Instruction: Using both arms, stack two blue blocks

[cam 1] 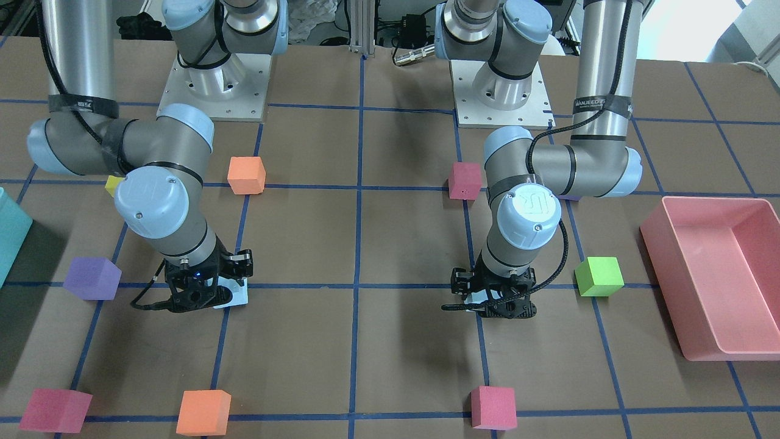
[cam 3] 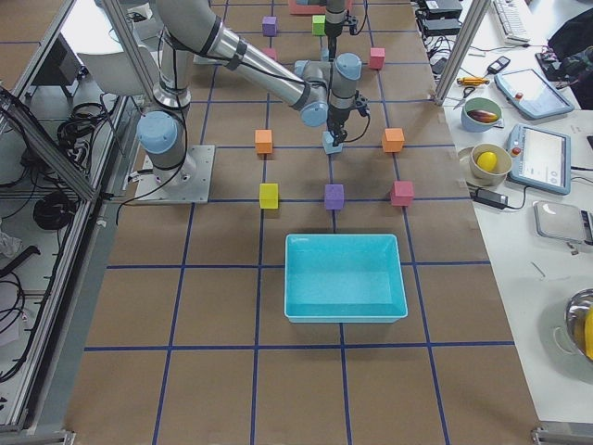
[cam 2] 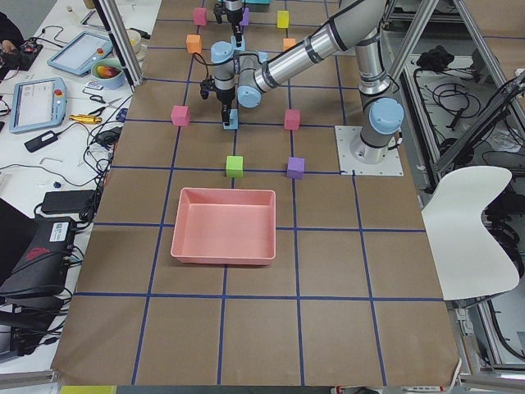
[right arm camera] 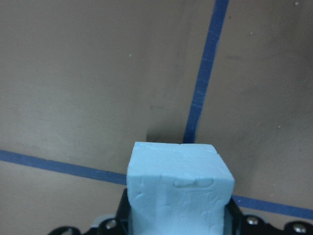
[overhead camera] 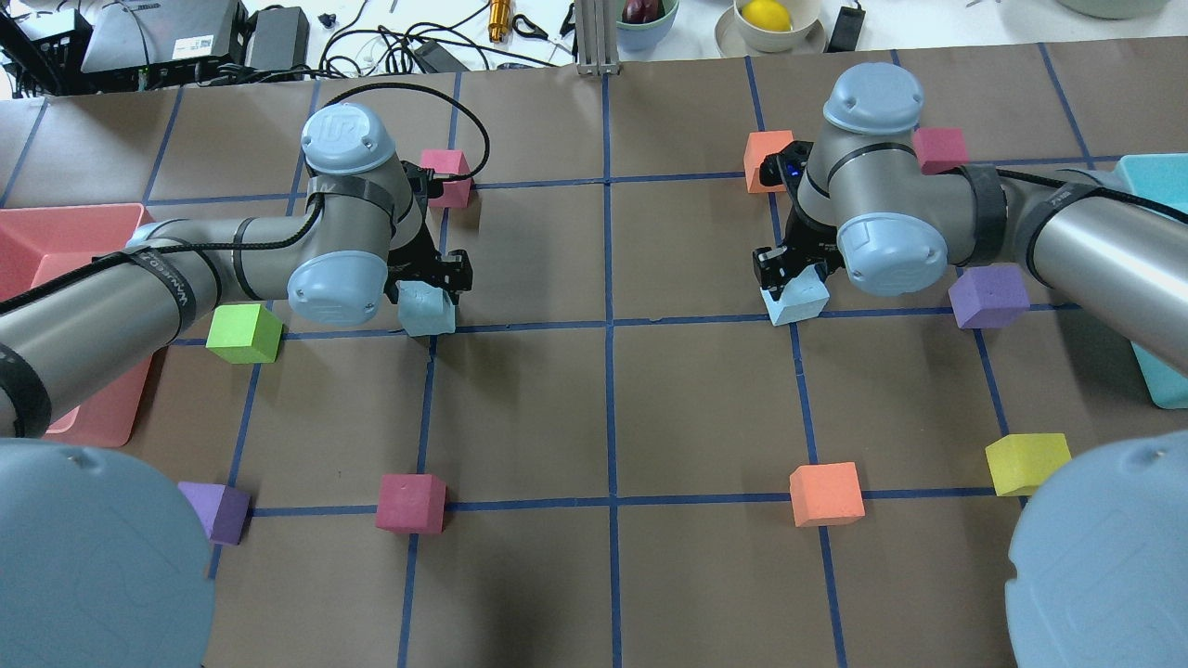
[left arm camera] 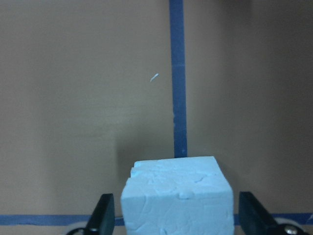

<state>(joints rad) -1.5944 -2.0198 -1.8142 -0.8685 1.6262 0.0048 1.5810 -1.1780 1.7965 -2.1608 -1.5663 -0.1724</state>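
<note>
One pale blue block [overhead camera: 429,314] sits on the table on a blue tape line. My left gripper [overhead camera: 429,283] is lowered over it. In the left wrist view the block [left arm camera: 177,196] stands between the two black fingers [left arm camera: 103,215] with a small gap on each side, so the gripper is open around it. The other blue block [overhead camera: 798,299] is under my right gripper [overhead camera: 789,269]. In the right wrist view the jaws press against both sides of this block [right arm camera: 178,191], so the gripper is shut on it. I cannot tell whether it is off the table.
A pink bin [overhead camera: 56,241] stands at the left edge and a teal bin [overhead camera: 1151,186] at the right edge. A green cube [overhead camera: 243,332] lies left of the left gripper. A purple cube [overhead camera: 991,295] lies right of the right gripper. Red, orange and yellow cubes dot the grid.
</note>
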